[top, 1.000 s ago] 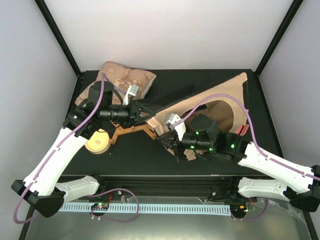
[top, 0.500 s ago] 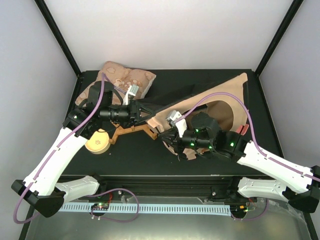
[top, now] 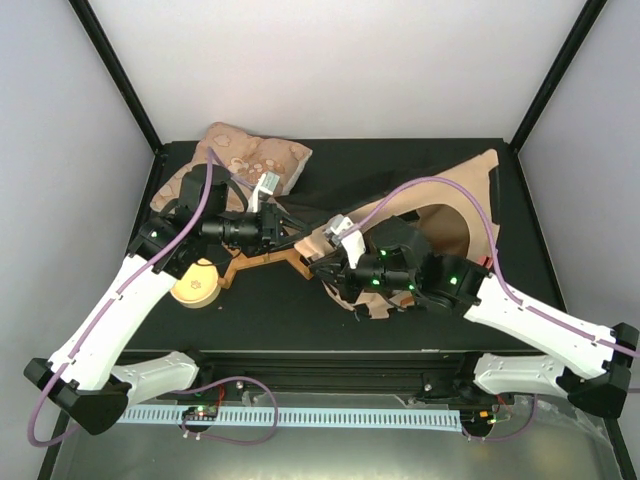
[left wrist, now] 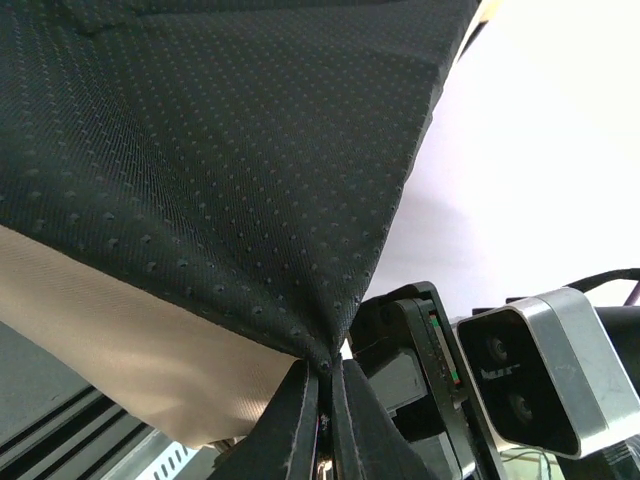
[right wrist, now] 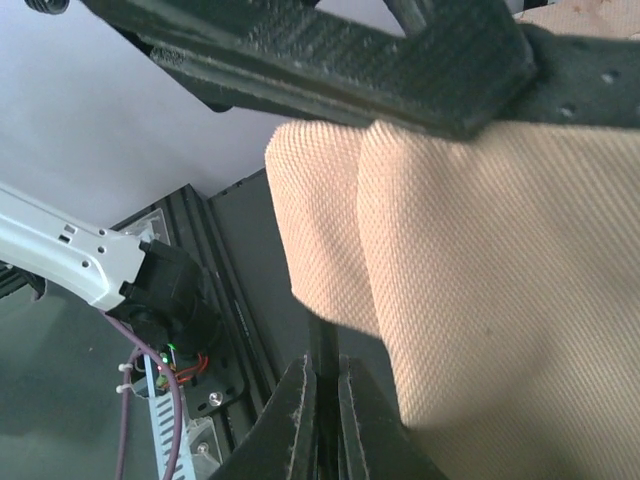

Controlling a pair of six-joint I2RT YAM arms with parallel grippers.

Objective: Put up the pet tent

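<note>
No text, brand, number or sign can be read in any view. Only candidate: tiny pale print on the front of the silver camera module (left wrist: 520,375), just right of the left gripper (left wrist: 322,385) jaws, too small to read. The pet tent (left wrist: 200,150) cloth above those jaws carries only a dot weave.

You'll see both arms built alike: the left arm (top: 105,315) and right arm (top: 545,322) wear white shells on the long links, with black joints and bases. A purple cable (top: 195,195) loops along each. Green lights (top: 400,283) dot the right arm's black joints. Each wrist carries a small silver camera (top: 266,186), and the fingers (left wrist: 290,430) are black, tapered and rough-textured.
</note>
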